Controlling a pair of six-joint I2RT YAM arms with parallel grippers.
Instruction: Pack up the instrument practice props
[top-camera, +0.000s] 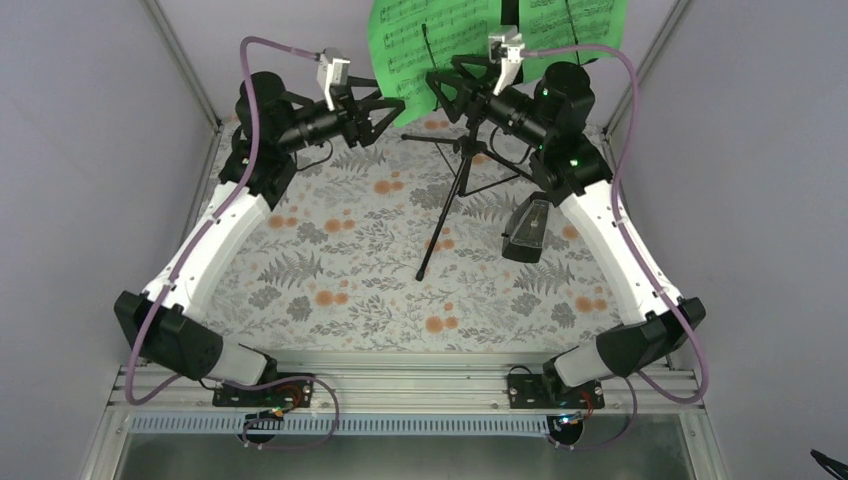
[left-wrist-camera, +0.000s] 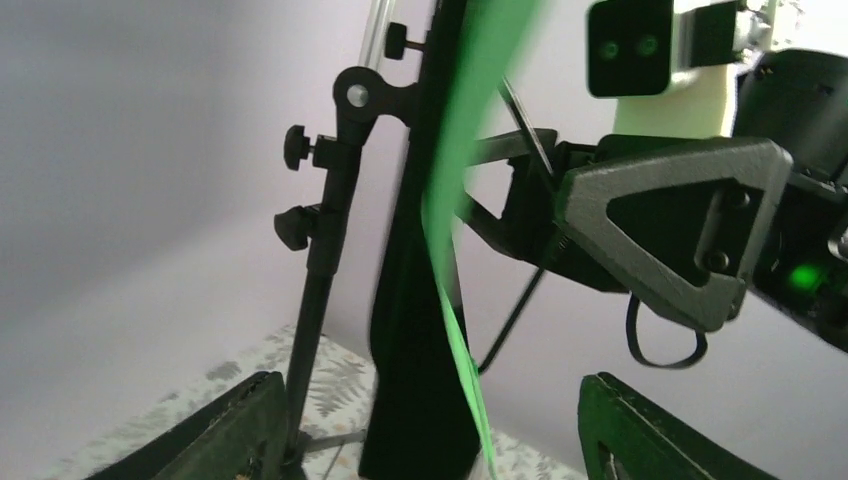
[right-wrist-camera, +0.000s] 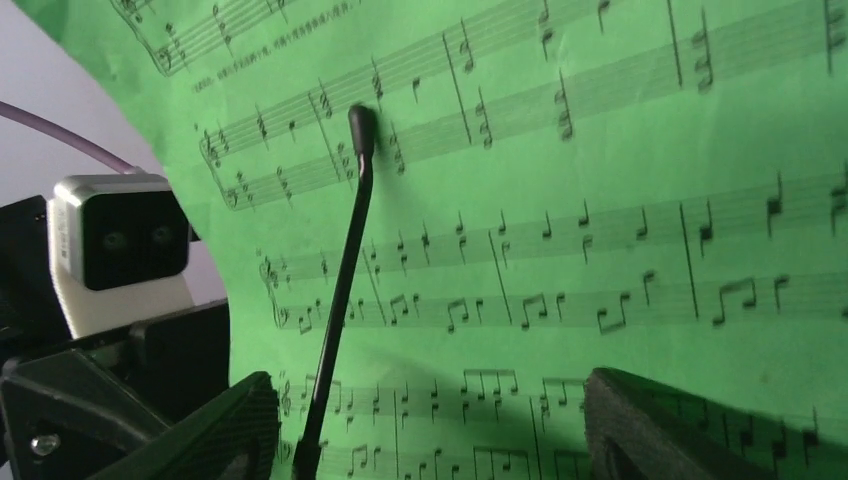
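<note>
Left gripper (top-camera: 385, 112) and right gripper (top-camera: 447, 85) are shown with jaws parted and nothing clasped.
The green music sheets (right-wrist-camera: 600, 200) are propped on the black tripod music stand (top-camera: 455, 190) at the far middle of the floral table (top-camera: 330, 270). Their edge is seen between the left fingers (left-wrist-camera: 235, 430); contact cannot be told. The printed page is faced by the right gripper. The metronome (top-camera: 528, 230) is set just right of the tripod legs.
</note>
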